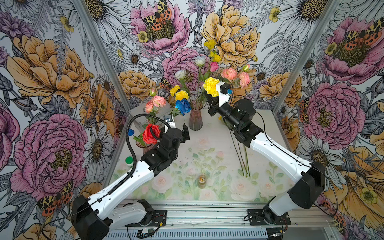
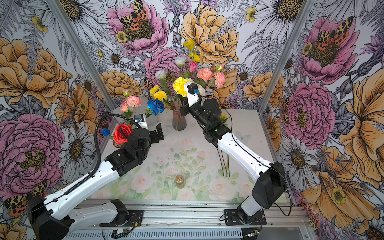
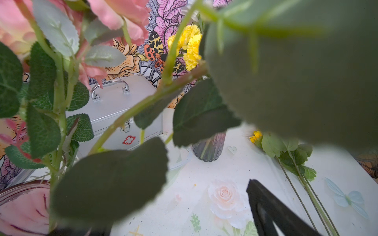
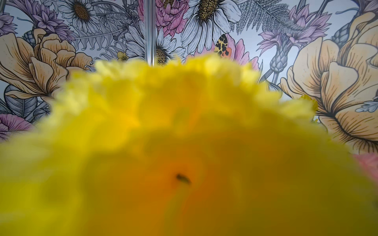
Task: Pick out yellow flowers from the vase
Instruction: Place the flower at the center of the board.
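Right gripper (image 1: 209,97): jaws together, apparently on the stem under the large yellow bloom (image 1: 211,86); contact hidden.
Large yellow bloom: raised just above the vase (image 1: 195,119); I cannot tell whether the stem is clear of it.
Left gripper (image 1: 186,132): jaws apart, empty, near the vase.
Done: picked yellow flowers (image 3: 255,137) lie on the table (image 1: 207,137) under the right arm.
Remaining: paired yellow heads (image 1: 179,93) and tall yellow spray (image 1: 210,44), in the vase.

A lab robot booth, in a top view: aluminium frame posts (image 1: 99,52) hold flower-print wall panels (image 1: 41,83) around a small worktop (image 1: 207,143); a metal rail (image 1: 207,215) at lower centre carries two arm bases (image 1: 268,216).
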### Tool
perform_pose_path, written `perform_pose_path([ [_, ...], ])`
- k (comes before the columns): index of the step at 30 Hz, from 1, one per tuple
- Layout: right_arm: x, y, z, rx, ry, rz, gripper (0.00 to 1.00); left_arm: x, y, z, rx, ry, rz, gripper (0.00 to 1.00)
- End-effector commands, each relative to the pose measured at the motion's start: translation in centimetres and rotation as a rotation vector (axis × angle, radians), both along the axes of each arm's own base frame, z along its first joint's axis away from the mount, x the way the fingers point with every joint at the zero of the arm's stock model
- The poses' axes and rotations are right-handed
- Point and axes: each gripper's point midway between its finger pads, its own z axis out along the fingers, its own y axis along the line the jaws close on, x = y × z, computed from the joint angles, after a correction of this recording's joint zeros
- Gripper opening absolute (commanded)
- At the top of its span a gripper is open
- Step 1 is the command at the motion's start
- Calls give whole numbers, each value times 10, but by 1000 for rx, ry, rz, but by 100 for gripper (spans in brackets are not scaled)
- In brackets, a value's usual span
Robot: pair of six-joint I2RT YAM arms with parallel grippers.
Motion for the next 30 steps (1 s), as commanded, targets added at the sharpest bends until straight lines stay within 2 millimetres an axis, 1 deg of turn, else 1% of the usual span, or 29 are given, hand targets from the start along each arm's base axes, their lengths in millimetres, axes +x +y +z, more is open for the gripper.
perform_pose_path([
  [1, -14, -4, 6, -19, -15, 5, 2, -2, 2, -2, -9, 5, -8, 99],
  [6, -30, -13, 11, -41, -14, 0, 0, -2, 1, -1, -8, 5, -11, 99],
  [10, -45, -23, 8, -67, 11, -5, 0, -2, 2, 0, -2, 2, -7, 99],
  [12, -53, -29, 4, -85, 35, -4, 0, -3, 2, 1, -2, 0, -9, 99],
  [18, -89, -48, -13, -158, 128, 31, 0, -5, 3, 4, -1, -6, -11, 99],
  [21, -107, -63, -23, -195, 193, 27, 0, -5, 2, 3, 1, -4, -16, 99],
  [23, -113, -77, -35, -235, 261, -11, 0, -6, 1, 4, -2, -6, -21, 99],
  [24, -114, -84, -41, -244, 292, -47, 0, -6, 1, 4, -4, -7, -22, 99],
  [28, -104, -128, -77, -276, 452, -271, 0, -6, -1, 3, -4, -4, -29, 99],
  [30, -101, -145, -96, -289, 530, -341, 0, -7, -2, 4, -5, -4, -34, 99],
])
